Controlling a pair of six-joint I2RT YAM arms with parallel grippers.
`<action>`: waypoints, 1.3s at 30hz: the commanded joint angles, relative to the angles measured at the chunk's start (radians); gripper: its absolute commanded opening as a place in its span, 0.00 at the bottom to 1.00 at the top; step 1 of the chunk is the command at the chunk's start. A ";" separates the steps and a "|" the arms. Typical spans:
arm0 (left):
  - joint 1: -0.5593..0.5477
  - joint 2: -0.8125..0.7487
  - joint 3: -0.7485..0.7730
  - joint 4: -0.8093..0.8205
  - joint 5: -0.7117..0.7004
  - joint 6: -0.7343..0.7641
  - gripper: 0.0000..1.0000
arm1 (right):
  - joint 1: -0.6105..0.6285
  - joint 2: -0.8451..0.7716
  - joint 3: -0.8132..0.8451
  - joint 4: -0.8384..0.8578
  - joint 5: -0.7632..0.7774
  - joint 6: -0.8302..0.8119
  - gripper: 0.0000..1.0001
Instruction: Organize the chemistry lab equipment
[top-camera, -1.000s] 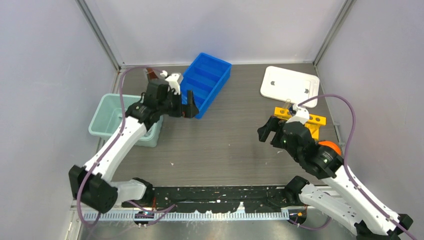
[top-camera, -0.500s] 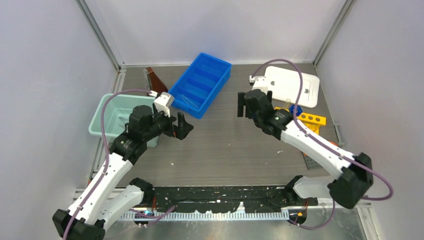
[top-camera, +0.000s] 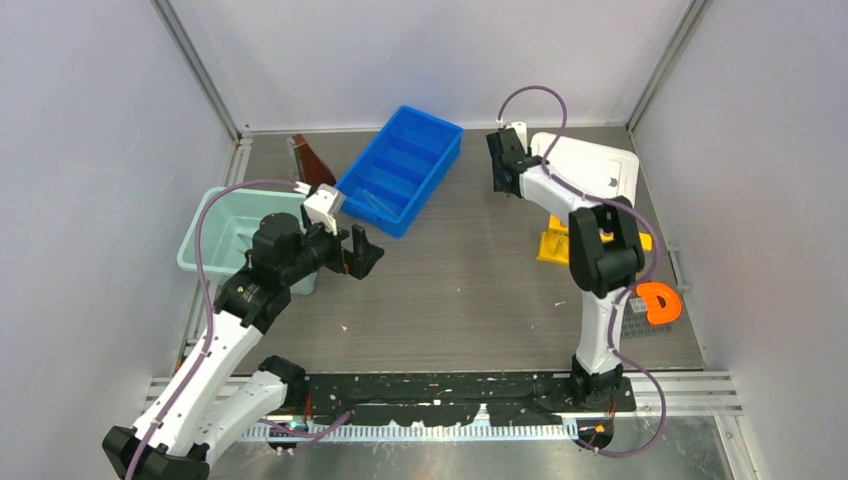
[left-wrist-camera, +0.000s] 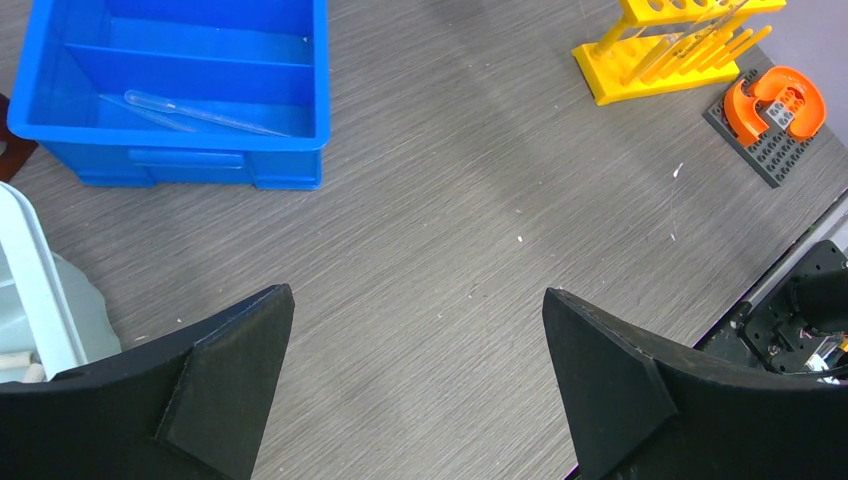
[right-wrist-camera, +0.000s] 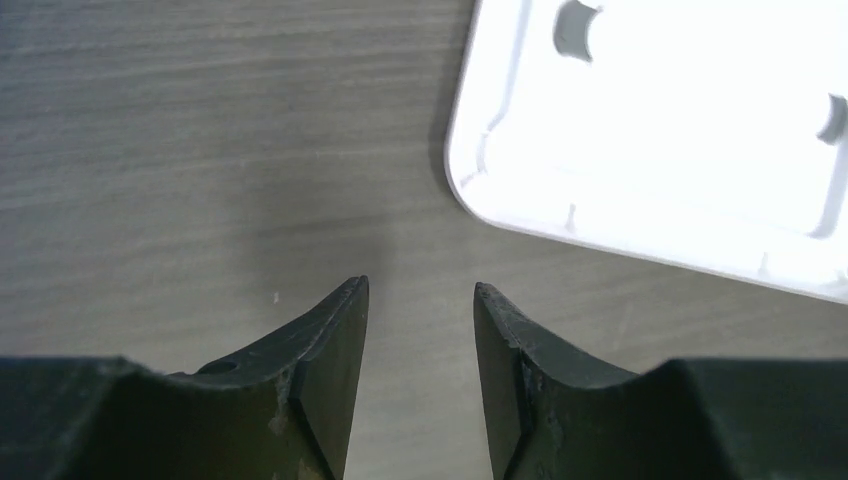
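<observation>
Now I see my right gripper (right-wrist-camera: 420, 286) just beside the white lid (right-wrist-camera: 680, 140), jaws narrowly apart, empty; left gripper (left-wrist-camera: 416, 292) wide open, empty.

right hand (top-camera: 501, 168) beside white lid (top-camera: 592, 160), blue bin (top-camera: 402, 168)

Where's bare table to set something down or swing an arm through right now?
Widest bare patch: mid-table, bordered by the blue divided bin, the left gripper and the yellow rack, running to the near edge. Crowded: right side, where white lid, rack and orange piece sit close, with the right gripper at the lid's left edge.
</observation>
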 joint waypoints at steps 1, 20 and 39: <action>-0.004 -0.016 0.009 0.042 0.001 0.019 1.00 | -0.027 0.149 0.208 -0.082 -0.002 -0.058 0.49; -0.004 -0.029 0.007 0.035 -0.059 0.032 1.00 | -0.153 0.420 0.525 -0.249 -0.124 -0.040 0.49; -0.004 -0.015 0.012 0.023 -0.080 0.043 1.00 | -0.153 0.467 0.609 -0.316 -0.242 -0.027 0.42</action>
